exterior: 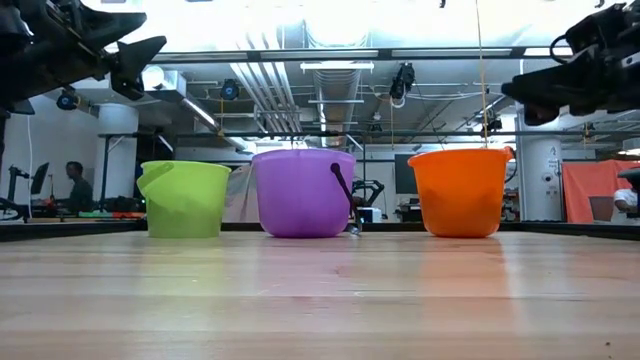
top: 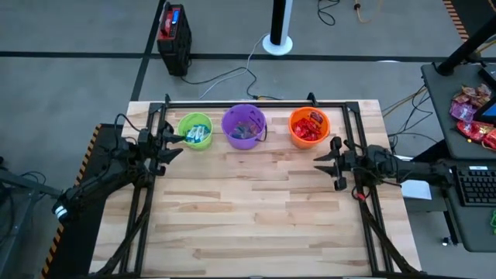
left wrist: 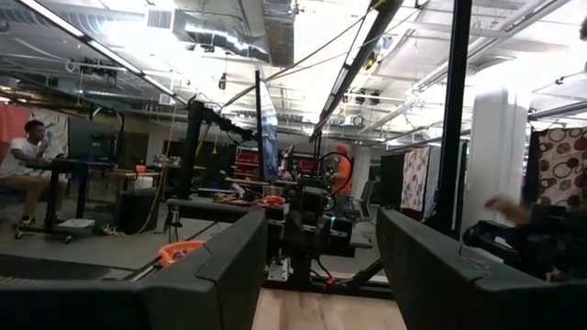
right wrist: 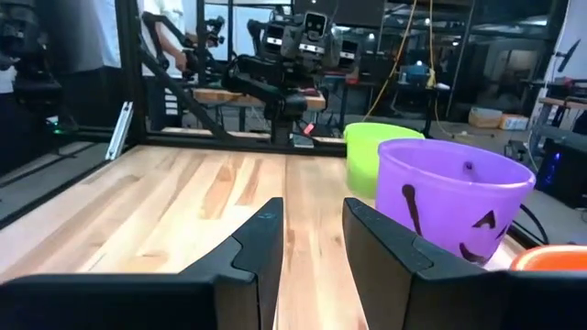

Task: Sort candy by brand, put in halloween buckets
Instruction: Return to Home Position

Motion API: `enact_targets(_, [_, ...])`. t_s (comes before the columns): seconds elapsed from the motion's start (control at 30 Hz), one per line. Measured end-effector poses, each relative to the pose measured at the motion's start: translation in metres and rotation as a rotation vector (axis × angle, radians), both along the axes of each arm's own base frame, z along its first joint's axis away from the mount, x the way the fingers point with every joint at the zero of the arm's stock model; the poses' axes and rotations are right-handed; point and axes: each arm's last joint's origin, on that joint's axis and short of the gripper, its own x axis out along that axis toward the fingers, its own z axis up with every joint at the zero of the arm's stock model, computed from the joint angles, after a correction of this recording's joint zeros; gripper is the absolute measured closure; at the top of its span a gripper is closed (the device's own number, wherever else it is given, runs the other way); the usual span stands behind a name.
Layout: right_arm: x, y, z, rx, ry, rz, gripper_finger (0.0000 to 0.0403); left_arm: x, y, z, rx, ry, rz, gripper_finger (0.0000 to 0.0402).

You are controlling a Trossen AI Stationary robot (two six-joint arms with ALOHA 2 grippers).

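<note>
I can't read the candy (top: 198,133) brands from above — too small; the right wrist view crops the orange bucket (right wrist: 550,259).

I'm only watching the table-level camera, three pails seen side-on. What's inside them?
Observer: From above, the orange bucket holds red-wrapped candy.
Visitor: And the green one?
Observer: The lime green bucket holds blue-and-white wrapped candy.
Visitor: Are the claws carrying anything?
Observer: No. The wrist cameras show the left claw and the right claw both open and empty.
</note>
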Motion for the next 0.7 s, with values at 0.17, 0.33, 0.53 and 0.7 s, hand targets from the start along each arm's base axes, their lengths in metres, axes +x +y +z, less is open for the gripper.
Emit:
enact_targets(0.17, [0.002,0.0,-0.002,0.003,0.026,0.0,0.0293,0.0,0.0,0.0,0.0,0.0,0.0,0.0212])
enact_targets(0.33, [0.003,0.0,-0.003,0.004,0.04,0.0,0.0293,0.0,0.0,0.0,0.0,-0.001,0.0,0.0212])
enact_targets(0.53, [0.003,0.0,-0.003,0.004,0.04,0.0,0.0293,0.0,0.0,0.0,0.0,-0.001,0.0,0.0212])
enact_targets(0.7, [0.003,0.0,-0.003,0.004,0.04,0.0,0.0294,0.002,-0.012,-0.001,0.003,-0.028,-0.04,0.0212])
